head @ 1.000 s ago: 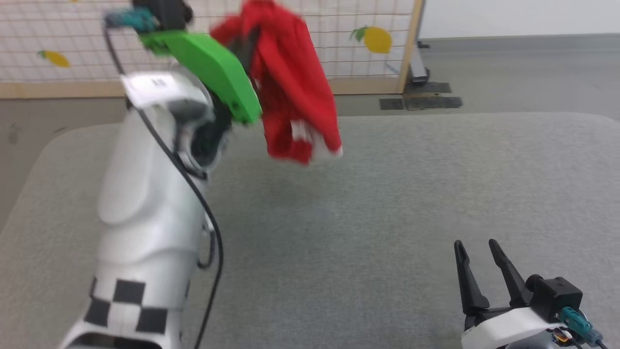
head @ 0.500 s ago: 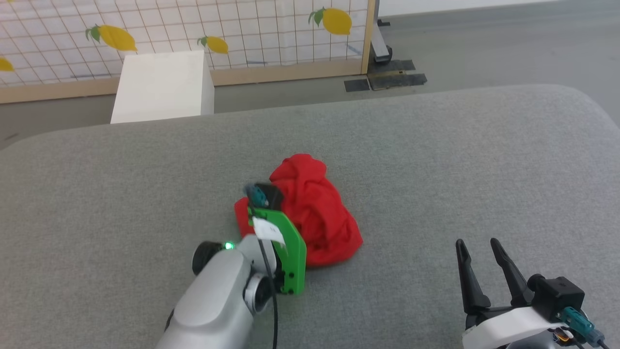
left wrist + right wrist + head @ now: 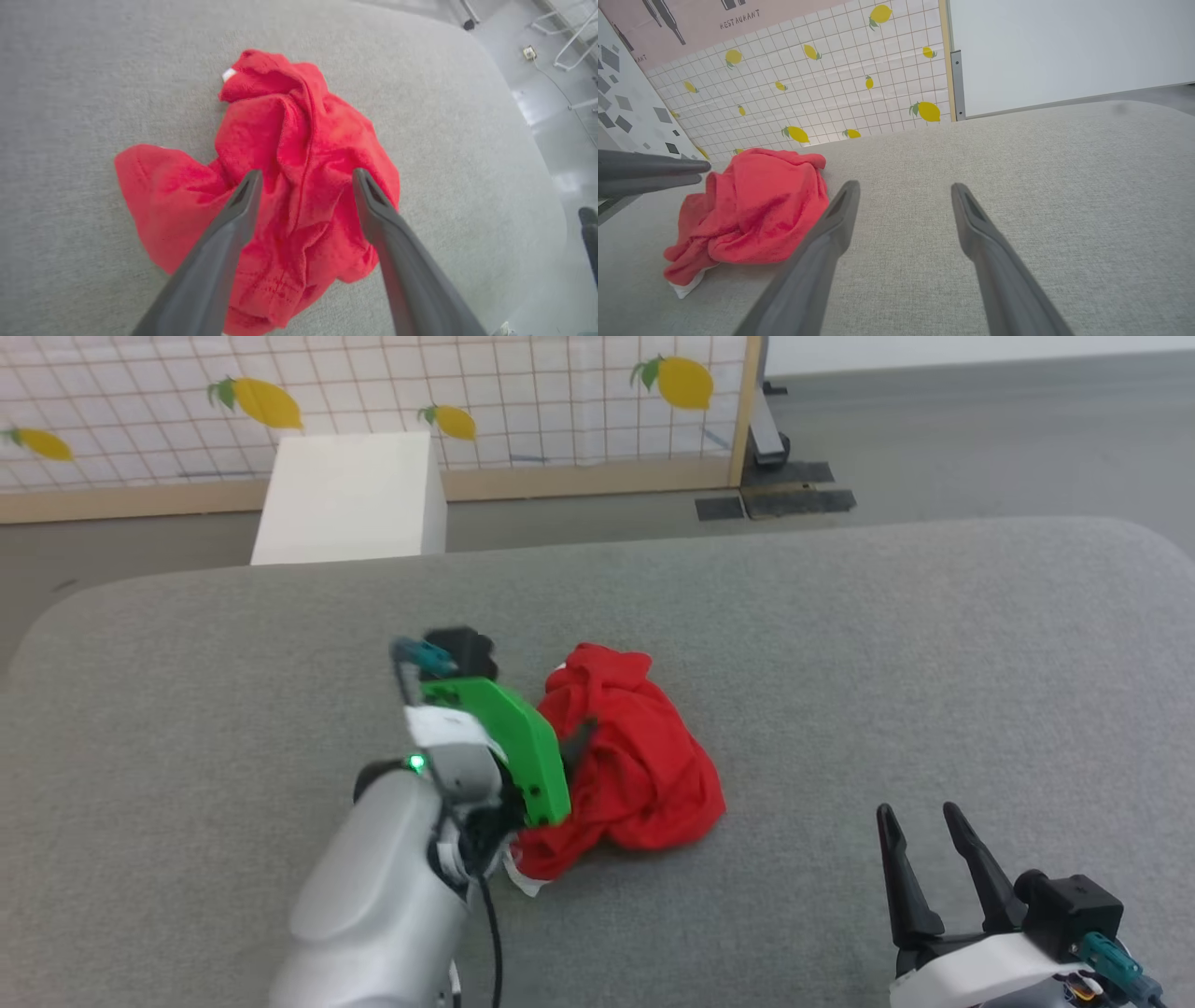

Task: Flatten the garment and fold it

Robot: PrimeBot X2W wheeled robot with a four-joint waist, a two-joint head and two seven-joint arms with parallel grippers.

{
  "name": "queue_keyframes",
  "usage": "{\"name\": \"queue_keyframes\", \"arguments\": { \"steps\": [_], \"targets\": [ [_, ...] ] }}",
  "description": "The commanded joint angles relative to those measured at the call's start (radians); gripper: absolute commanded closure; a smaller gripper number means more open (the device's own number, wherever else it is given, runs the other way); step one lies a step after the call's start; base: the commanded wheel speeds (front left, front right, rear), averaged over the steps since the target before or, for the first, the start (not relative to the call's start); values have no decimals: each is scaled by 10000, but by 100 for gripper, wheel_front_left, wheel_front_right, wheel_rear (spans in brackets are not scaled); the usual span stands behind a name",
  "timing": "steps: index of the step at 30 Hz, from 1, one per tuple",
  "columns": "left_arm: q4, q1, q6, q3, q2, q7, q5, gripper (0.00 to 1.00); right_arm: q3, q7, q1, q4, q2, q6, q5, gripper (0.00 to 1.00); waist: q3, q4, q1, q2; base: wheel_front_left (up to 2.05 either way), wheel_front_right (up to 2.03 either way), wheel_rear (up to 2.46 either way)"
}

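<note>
The garment (image 3: 644, 765) lies as a crumpled red heap on the grey padded table (image 3: 887, 644), with a bit of white trim at its near left edge. My left gripper (image 3: 571, 739) hovers just above the heap's left side on its green mount. In the left wrist view its two fingers stand wide apart over the garment (image 3: 299, 140), and the left gripper (image 3: 306, 171) is open and holds nothing. My right gripper (image 3: 917, 810) rests open at the table's near right. From the right wrist, the garment (image 3: 756, 205) lies to the left of my right gripper (image 3: 904, 185).
A white box (image 3: 350, 499) stands on the floor behind the table's far left edge. Behind it runs a lemon-patterned partition (image 3: 560, 392) with dark floor plates (image 3: 775, 502) at its right post. The table's rounded far corners fall away to the floor.
A second ago the garment hung in the air from my shut left gripper. It came down onto the table, and the left gripper has opened and let it go. The head camera also shifted.
</note>
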Motion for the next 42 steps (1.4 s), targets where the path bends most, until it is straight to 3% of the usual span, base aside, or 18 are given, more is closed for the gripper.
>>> {"name": "queue_keyframes", "arguments": {
  "steps": [1, 7, 12, 18, 27, 31, 42],
  "targets": [
    [-285, -107, 128, 270, 64, -169, -237, 0, 12, -57, 156, 10, -1, -15, 52, 0, -296, 289, 0, -1, 0, 0, 0],
    [-1838, 281, 493, 1793, 420, -1961, -663, 0, 17, -58, 194, -7, -1, -15, 69, 0, -633, 573, 0, -1, 0, 0, 0],
    [-2745, 1371, 578, 2606, 1239, -4129, 88, 0, -34, -58, 150, -14, -1, -15, 56, 0, -757, 680, 0, -1, 0, 0, 0],
    [-3206, 3131, 493, 2515, 1987, -6062, 1394, 0, -155, 13, -31, 107, -1, -15, -60, 0, -645, 859, 0, -1, 0, 0, 0],
    [-3328, 4478, 485, 2239, 1936, -7021, 1797, 0, -199, 690, -494, 178, -1, -15, -274, 0, -414, 1146, 0, -1, 0, 0, 0],
    [-3591, 4672, 607, 2256, 1835, -7180, 1837, 0, 195, 2079, -1299, 491, -1, -15, -492, 0, -258, 1124, 0, -1, 0, 0, 0],
    [-4146, 4867, 847, 2109, 1612, -7283, 1926, 0, 1598, 7513, -4578, 2540, -1, -15, -1730, 0, 304, 1390, 0, -1, 0, 0, 0]
  ]
}}
